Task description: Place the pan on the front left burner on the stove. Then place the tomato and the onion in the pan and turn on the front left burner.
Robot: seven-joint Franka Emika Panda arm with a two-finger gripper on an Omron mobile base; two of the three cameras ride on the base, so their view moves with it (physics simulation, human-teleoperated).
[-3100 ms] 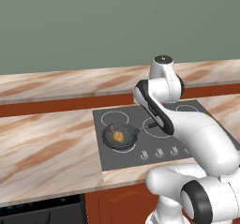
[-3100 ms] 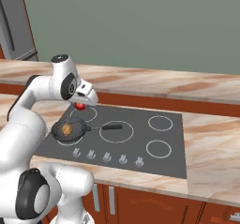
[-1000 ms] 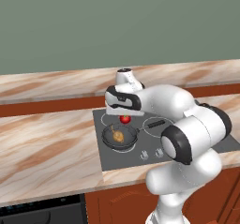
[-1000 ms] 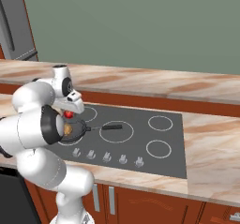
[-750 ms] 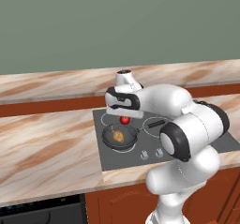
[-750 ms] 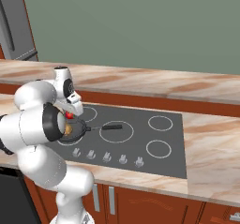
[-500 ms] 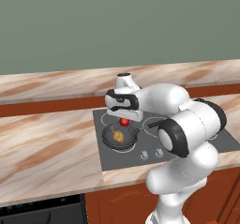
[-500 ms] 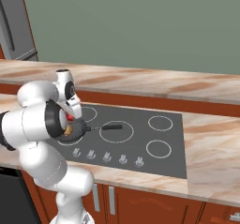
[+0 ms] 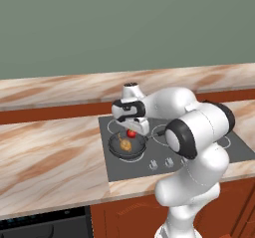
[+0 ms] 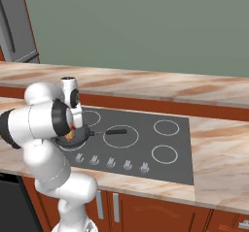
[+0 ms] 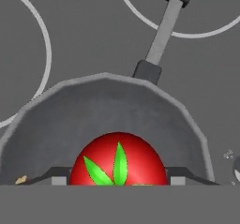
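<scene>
Marble counter (green wall)

You had open air above the stove to the right and behind; the pan sat low with the onion filling its near side, the tomato blocked the gripper mouth, and the pan handle crossed the middle ring

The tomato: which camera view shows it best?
The hand view: the tomato looms large over the pan, green leaves plain. In the left base view it is a small red dot under the hand. In the right base view the arm hides it.
</scene>
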